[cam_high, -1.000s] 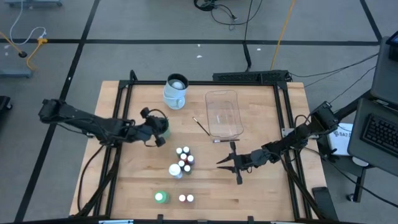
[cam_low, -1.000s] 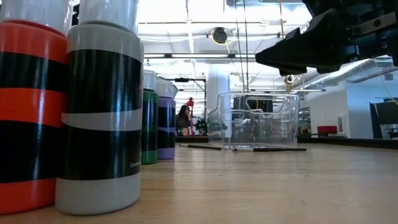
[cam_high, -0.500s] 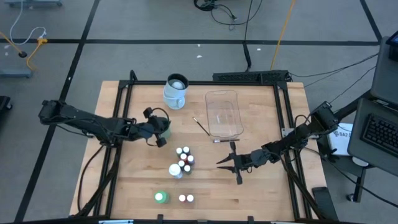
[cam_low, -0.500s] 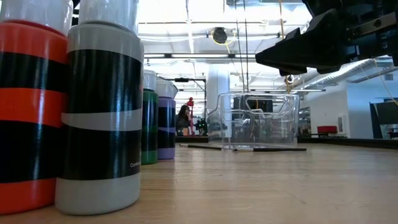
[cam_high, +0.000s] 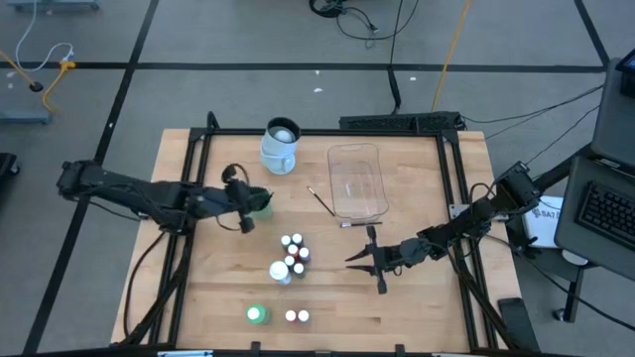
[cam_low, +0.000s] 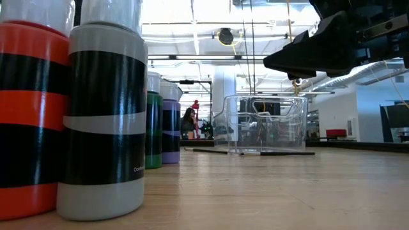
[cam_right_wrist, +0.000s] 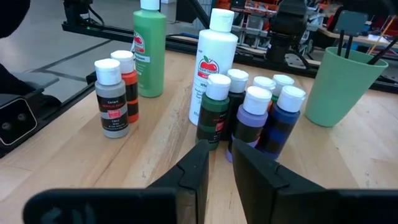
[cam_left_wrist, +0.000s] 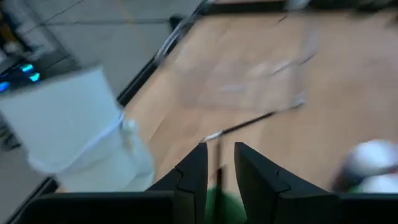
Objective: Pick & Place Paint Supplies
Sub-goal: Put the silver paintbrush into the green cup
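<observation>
I see the paint supplies gathered near the middle of the bench (cam_high: 198, 288): a cluster of small white-capped bottles (cam_high: 293, 252) in green, purple, blue and dark colours, with a tall white bottle (cam_right_wrist: 212, 65) standing at its near edge. Nearer still stand a tall green bottle (cam_high: 257, 315) and two small ones, grey (cam_right_wrist: 111, 98) and orange (cam_right_wrist: 127, 81), side by side. A thin dark-handled brush (cam_high: 320, 201) lies on the wood just left of the clear tray (cam_high: 355, 180), and another brush (cam_high: 358, 224) lies at the tray's near end. My left end effector (cam_high: 248, 207) is left of the cluster, with a green cup (cam_high: 260, 203) against it; its fingers (cam_left_wrist: 194, 174) stand a narrow gap apart, something green between them, and I cannot tell whether they grip it. My right end effector (cam_high: 369, 260) sits right of the cluster, fingers nearly together, holding nothing.
</observation>
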{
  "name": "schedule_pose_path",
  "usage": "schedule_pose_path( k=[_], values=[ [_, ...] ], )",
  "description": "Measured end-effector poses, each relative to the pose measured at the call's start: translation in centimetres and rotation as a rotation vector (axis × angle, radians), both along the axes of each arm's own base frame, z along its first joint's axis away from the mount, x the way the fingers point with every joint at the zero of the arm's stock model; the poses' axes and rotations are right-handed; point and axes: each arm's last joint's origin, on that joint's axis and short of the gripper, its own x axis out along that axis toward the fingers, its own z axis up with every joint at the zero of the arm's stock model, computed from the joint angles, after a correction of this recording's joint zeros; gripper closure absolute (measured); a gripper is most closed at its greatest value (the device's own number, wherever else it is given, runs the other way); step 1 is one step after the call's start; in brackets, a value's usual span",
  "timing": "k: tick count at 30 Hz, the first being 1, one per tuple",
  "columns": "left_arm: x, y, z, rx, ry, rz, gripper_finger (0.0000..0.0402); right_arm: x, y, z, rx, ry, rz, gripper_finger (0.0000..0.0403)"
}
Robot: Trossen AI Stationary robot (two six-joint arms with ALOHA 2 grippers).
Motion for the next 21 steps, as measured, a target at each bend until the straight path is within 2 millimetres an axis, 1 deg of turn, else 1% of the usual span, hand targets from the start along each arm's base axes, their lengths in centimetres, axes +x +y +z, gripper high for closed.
schedule_pose_path(
  k=[5,7,9,12,14,15,17,19,21],
  values=[
    [-2.3,-1.1,4.6,-0.171,-0.06,-0.177,0.0316,0.0,0.0,-0.1,-0.005,0.008,0.0,0.0339],
    [-3.4,-1.4,5.6,-0.188,-0.028,-0.215,0.0322,0.0,0.0,-0.1,-0.005,0.007,-0.001,0.0339],
    [-4.5,-1.5,5.8,-0.161,0.01,-0.22,0.0342,0.0,0.0,-0.1,-0.002,0.008,-0.001,0.0339],
    [-6.3,-1.4,5.1,-0.117,0.034,-0.156,0.0387,0.0,0.0,-0.1,0.0,0.008,-0.002,0.0339],
    [-7.1,-1.3,3.9,-0.119,-0.013,-0.112,0.0394,0.0,0.0,-0.1,0.009,0.01,-0.004,0.0339],
    [-7.4,-1.4,3.2,-0.125,-0.048,-0.126,0.0394,0.0,0.0,-0.1,0.011,0.01,-0.005,0.0339],
    [-7.3,-2.0,1.5,-0.121,-0.126,-0.209,0.0398,0.0,0.0,-0.1,0.01,0.009,-0.005,0.0339],
    [-7.0,-2.7,-0.2,-0.068,-0.192,-0.298,0.0399,0.0,0.0,-0.1,0.001,0.008,-0.003,0.0339],
    [-6.5,-3.5,-1.6,-0.002,-0.294,-0.375,0.04,0.0,0.0,-0.1,-0.003,0.005,-0.001,0.0339]
  ],
)
